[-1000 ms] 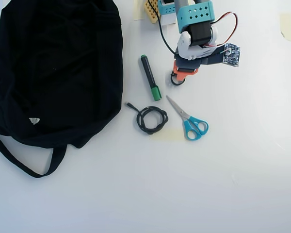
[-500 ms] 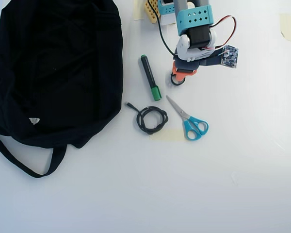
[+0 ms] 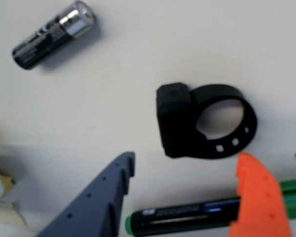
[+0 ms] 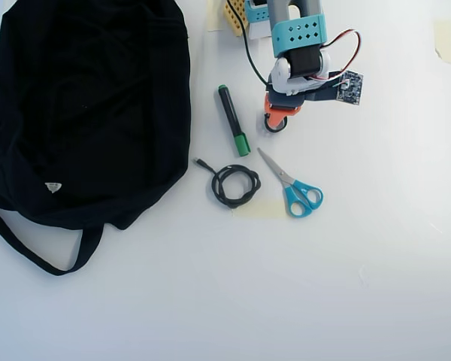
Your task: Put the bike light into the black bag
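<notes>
The bike light (image 3: 180, 121) is seen in the wrist view lying on the white counter (image 3: 113, 108), its blocky black body to the left and its round loop strap to the right, with small square holes along the strap. The gripper (image 3: 185, 170) is held just above it with its jaws spread apart and nothing between them: 1 dark blue finger (image 3: 101, 197) at lower left and 1 orange finger (image 3: 259, 197) at lower right. In the overhead view the gripper (image 4: 279, 116) sits near the far edge of the counter, and only a small dark ring, probably the light's strap (image 4: 276, 126), shows beneath the orange finger.

The black bag (image 4: 90, 105) fills the far left corner, its long strap trailing toward the left edge, well apart from the light. A green-capped marker (image 4: 233, 120) lies between bag and gripper. A coiled cable (image 4: 235, 185) and blue-handled scissors (image 4: 293, 186) lie nearer mid-counter. A battery (image 3: 52, 34) is visible in the wrist view.
</notes>
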### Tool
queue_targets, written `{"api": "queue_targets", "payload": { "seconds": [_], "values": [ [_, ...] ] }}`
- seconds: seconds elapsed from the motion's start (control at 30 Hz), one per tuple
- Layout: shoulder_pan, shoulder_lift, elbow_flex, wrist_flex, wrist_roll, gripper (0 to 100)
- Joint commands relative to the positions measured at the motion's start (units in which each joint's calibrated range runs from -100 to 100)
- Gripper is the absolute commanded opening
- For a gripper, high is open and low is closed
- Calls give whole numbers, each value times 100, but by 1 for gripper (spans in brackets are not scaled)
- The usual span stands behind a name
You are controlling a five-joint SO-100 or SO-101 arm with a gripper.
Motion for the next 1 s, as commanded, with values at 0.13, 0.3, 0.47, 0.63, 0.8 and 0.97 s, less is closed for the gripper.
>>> {"api": "queue_targets", "payload": {
  "seconds": [0.13,0.3,0.47,0.63,0.8,0.97],
  "values": [
    [18,-4,53,-169,29,27],
    [40,245,44,-324,29,27],
    [33,402,44,-453,29,27],
    [25,394,98,-453,34,27],
    [-12,378,107,-436,34,27],
    [-19,378,107,-410,34,27]
  ]
}}
